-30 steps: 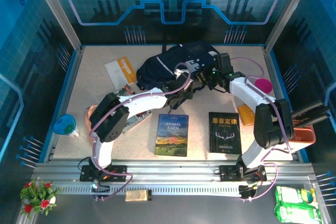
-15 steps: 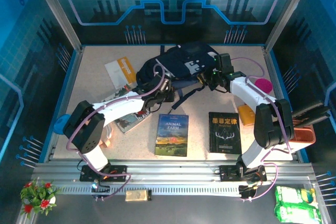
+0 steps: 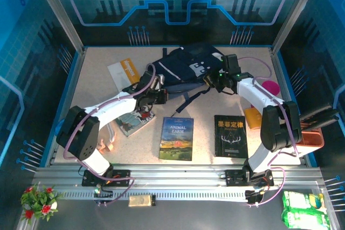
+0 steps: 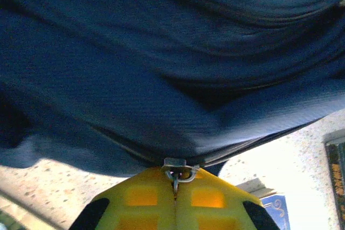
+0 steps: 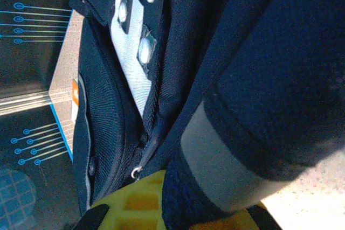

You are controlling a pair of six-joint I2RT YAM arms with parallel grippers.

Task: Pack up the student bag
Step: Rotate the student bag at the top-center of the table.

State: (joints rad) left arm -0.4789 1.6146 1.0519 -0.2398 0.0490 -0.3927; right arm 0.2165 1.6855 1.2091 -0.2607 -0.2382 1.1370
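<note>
The student bag [image 3: 186, 67], dark navy with grey-white patches, lies at the back middle of the table. My left gripper [image 3: 157, 91] is at the bag's near left edge. In the left wrist view its yellow fingers [image 4: 135, 200] are shut on a metal zipper pull [image 4: 176, 169] under the navy fabric [image 4: 161, 79]. My right gripper [image 3: 212, 81] is at the bag's right side. The right wrist view has its jaws [image 5: 199, 203] shut on a fold of the bag with a grey band [image 5: 215, 154]. A second zipper pull [image 5: 136, 172] hangs beside its left finger.
On the table lie an Animal Farm book [image 3: 177, 138], a black book [image 3: 230, 136], a white and orange book [image 3: 124, 72] and a magazine [image 3: 132, 123] under the left arm. An orange book [image 3: 251, 117], a pink disc [image 3: 269, 87] and an orange container [image 3: 311, 136] sit at the right.
My left gripper has slid leftward along the bag's near edge with the zipper pull, and the left elbow swung out left. The right gripper has stayed put on the bag.
</note>
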